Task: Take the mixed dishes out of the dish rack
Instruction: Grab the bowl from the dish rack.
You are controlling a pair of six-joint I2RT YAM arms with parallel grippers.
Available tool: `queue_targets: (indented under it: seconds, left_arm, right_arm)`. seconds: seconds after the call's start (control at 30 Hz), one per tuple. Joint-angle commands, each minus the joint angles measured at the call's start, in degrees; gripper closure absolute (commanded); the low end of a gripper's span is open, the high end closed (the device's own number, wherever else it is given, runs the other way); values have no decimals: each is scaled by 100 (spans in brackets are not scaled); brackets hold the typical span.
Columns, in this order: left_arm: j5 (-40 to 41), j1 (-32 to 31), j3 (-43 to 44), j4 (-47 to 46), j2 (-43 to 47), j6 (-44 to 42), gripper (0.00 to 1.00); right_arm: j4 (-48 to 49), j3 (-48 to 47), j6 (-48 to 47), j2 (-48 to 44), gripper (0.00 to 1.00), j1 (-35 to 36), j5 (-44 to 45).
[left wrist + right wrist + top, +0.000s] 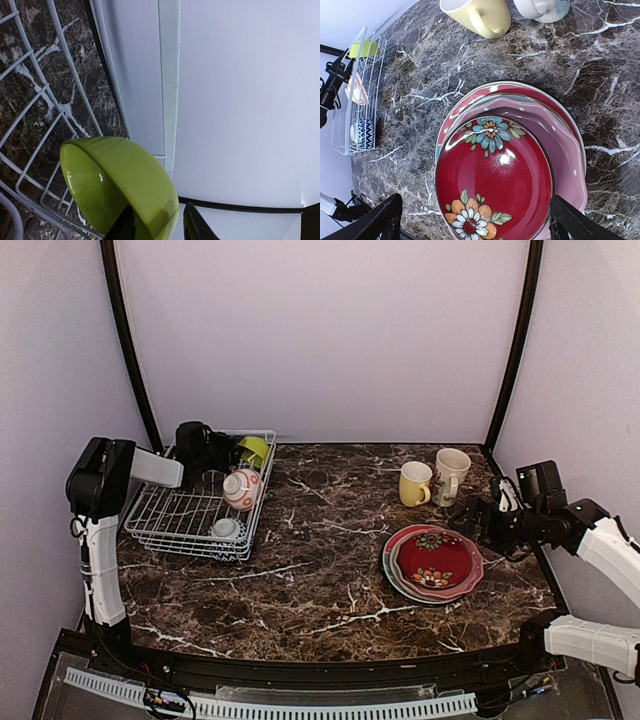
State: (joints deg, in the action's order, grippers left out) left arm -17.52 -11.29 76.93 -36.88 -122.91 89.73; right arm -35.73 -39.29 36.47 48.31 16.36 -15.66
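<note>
The rack (170,515) sits at the table's (320,580) left side, and three dishes are in it. The green bowl (254,449) stands on edge in its far right corner. The red-and-white bowl (241,488) leans against the right wall about midway, and the striped bowl (227,528) lies near the front right corner.

The left gripper (225,448) reaches over the rack's far end to the green bowl. In the left wrist view its two fingers (125,226) straddle the wall of the green bowl (115,180), one on the inner side and one just outside the rim. The gap between them is narrow, but the view cuts them off low in the frame, so whether they press on the bowl cannot be told. Rack wires (50,100) and dark marble show behind the bowl.

The unloaded dishes are on the table's right side. The yellow mug (414,483) and cream mug (450,475) stand upright side by side near the far edge. The plates (432,562) are stacked nearer the front, with a red floral one on top.

The right gripper (470,515) hovers by the stack's far right edge. Its jaws are spread wide and empty, and the plates (495,190) fill its wrist view between the fingers (385,220).
</note>
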Motion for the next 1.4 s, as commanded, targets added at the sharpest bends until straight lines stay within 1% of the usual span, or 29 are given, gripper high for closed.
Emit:
queue_targets:
  seconds: [0.0, 0.07, 0.13, 0.27, 0.3, 0.33, 0.37, 0.4, 0.43, 0.47, 0.5, 0.53, 0.57, 0.63, 0.7, 0.77, 0.87, 0.93, 1.07, 1.13, 1.2, 1.23, 1.27, 1.3, 1.37]
  left_arm:
    - [158, -26, -359, -939, -128, 508, 72]
    - [232, -24, -500, -1314, -168, 663, 75]
    - [225, -27, -519, -1498, -217, 731, 77]
    - [126, -24, -424, -1472, -318, 758, 79]
    - [95, -34, -351, -1379, -314, 660, 78]
    - [2, -33, -295, -1127, -317, 603, 75]
    - [-42, -36, -177, -987, -316, 419, 68]
    - [-142, -38, 11, -706, -314, 280, 66]
    - [-197, -44, 132, -267, -297, -90, 61]
    - [-276, -60, 335, -12, -287, -260, 59]
    - [-256, -80, 417, 403, -282, -575, 54]
    - [-228, -91, 573, 600, -275, -722, 50]
    - [-143, -121, 654, 1013, -263, -1020, 44]
    - [38, -160, 854, 1532, -249, -1393, 39]
    - [261, -185, 887, 1704, -243, -1508, 38]
    - [494, -203, 1009, 1911, -265, -1731, 38]
    - [812, -235, 1521, 2709, -358, -2336, 41]
    - [1052, -249, 1695, 2893, -418, -2531, 43]
    - [1104, -251, 2084, 3098, -657, -2738, 45]
    - [1059, -255, 2278, 3172, -807, -2718, 49]
    - [1058, -253, 2414, 3206, -917, -2674, 55]
    - [1071, -256, 2470, 3197, -958, -2652, 60]
    - [1109, -259, 2499, 3168, -973, -2662, 63]
    - [1123, -260, 2585, 3156, -1011, -2702, 68]
    - [1122, -267, 2744, 3148, -1079, -2747, 74]
  right_arm:
    - [169, 53, 72, -90, 1, -28, -37]
    - [163, 53, 79, -108, 1, -30, -34]
    - [163, 44, 93, -113, 1, -27, -34]
    - [149, 5, 87, -126, 1, -27, -42]
    - [142, 1, 78, -135, 1, -22, -36]
    - [131, 0, 75, -147, 1, -20, -29]
    - [135, 0, 76, -159, 1, -27, -26]
    - [130, 12, 78, -173, 1, -27, -18]
    - [128, 28, 81, -183, 1, -24, -12]
    - [135, 41, 88, -191, 1, -26, -8]
    - [129, 58, 92, -205, 1, -28, -12]
    - [133, 73, 98, -200, 1, -28, -14]
    - [141, 93, 100, -206, 1, -32, -16]
    - [132, 104, 100, -208, 1, -28, -10]
    - [129, 101, 99, -208, 1, -28, -7]
    - [135, 92, 91, -225, 1, -28, 1]
    - [121, 80, 89, -222, 1, -26, 10]
    - [131, 92, 93, -218, 1, -29, 10]
    - [200, 139, 129, -208, 1, -21, -26]
    - [210, 134, 133, -192, 1, -26, -41]
    - [190, 115, 134, -194, 1, -22, -36]
    - [188, 114, 139, -208, 1, -25, -27]
    - [174, 107, 146, -218, 1, -25, -14]
    - [170, 112, 152, -233, 1, -28, -16]
    - [171, 121, 166, -255, 1, -24, -16]
